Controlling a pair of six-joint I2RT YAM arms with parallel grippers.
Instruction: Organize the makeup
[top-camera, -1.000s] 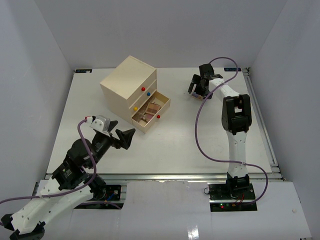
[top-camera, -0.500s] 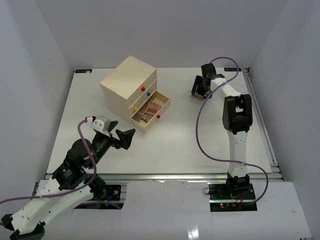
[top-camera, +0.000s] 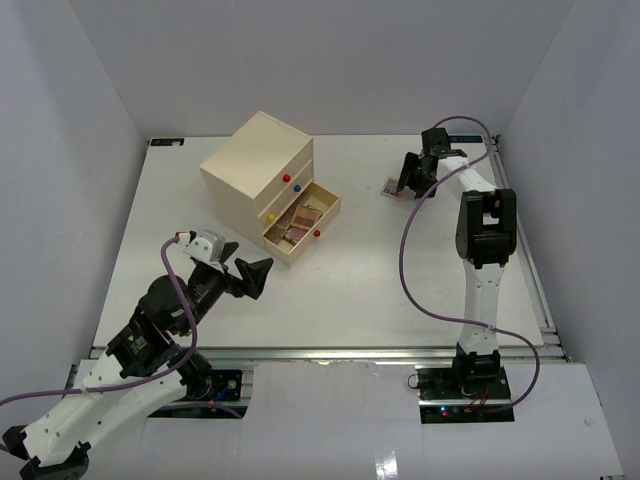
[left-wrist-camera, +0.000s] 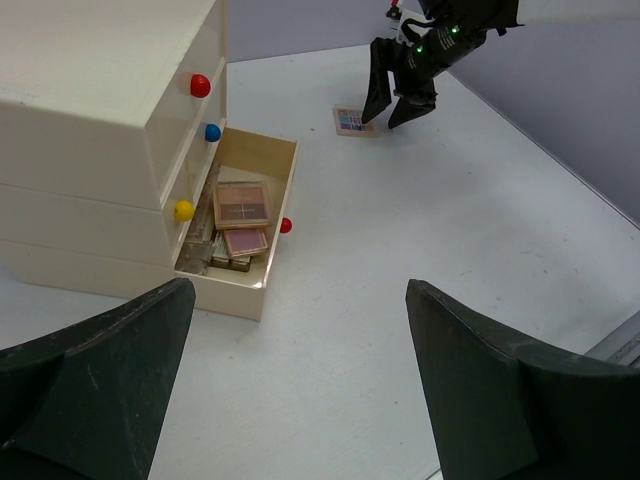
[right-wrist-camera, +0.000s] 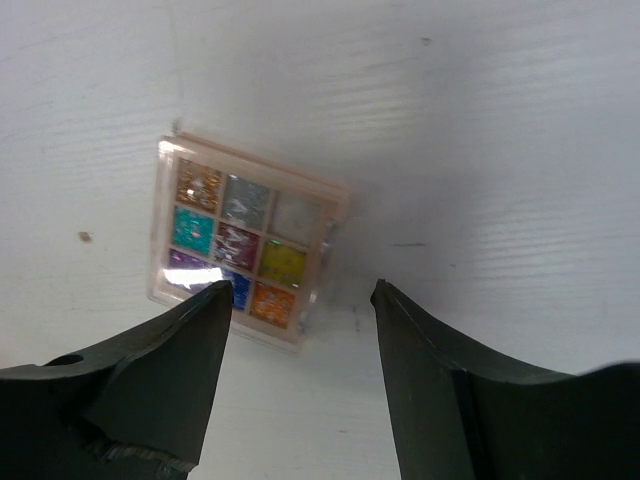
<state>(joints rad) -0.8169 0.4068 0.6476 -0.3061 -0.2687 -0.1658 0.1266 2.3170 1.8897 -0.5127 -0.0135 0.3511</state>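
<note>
Holds right tool (right-wrist-camera: 300, 300) part open just above palette (right-wrist-camera: 245, 255), flat on far-right tabletop (top-camera: 350, 280), offset toward one finger. Favours right arm: parks left tool (left-wrist-camera: 297, 290), wide open, well apart by chest (top-camera: 255, 165).

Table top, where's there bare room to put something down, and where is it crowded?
Widest bare stretch: the middle of the table, between the open bottom drawer and the right arm. Also bare: the left strip beside the drawer chest. Crowded: the drawer, packed with palettes, and the far spot where the right gripper hovers at the glitter palette.
</note>
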